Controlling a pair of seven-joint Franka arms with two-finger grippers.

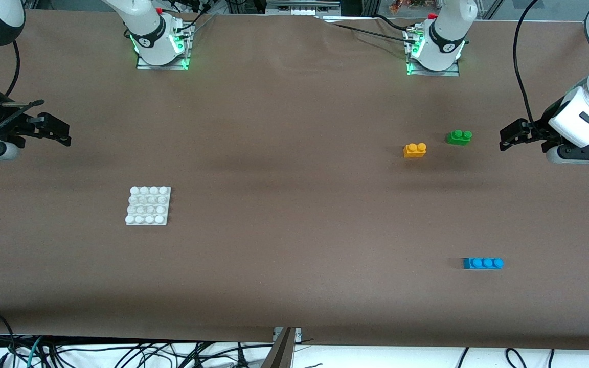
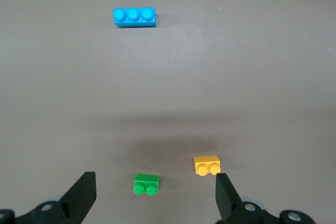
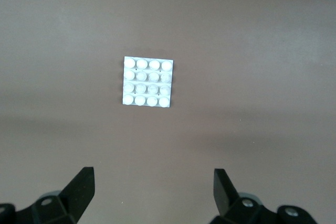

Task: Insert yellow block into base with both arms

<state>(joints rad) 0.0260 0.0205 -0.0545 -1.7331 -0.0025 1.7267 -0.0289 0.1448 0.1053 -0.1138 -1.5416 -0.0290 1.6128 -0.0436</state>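
Observation:
The yellow block (image 1: 414, 150) (image 2: 207, 164) lies on the brown table toward the left arm's end, studs up. The white studded base (image 1: 148, 205) (image 3: 148, 82) lies flat toward the right arm's end, nearer the front camera. My left gripper (image 1: 510, 134) (image 2: 155, 195) hangs open and empty above the table's end, beside the green brick. My right gripper (image 1: 57, 131) (image 3: 153, 192) hangs open and empty above the table at its own end, apart from the base.
A green two-stud brick (image 1: 459, 137) (image 2: 146, 184) sits beside the yellow block, closer to the left gripper. A blue three-stud brick (image 1: 483, 262) (image 2: 134, 17) lies nearer the front camera. Cables hang along the table's front edge.

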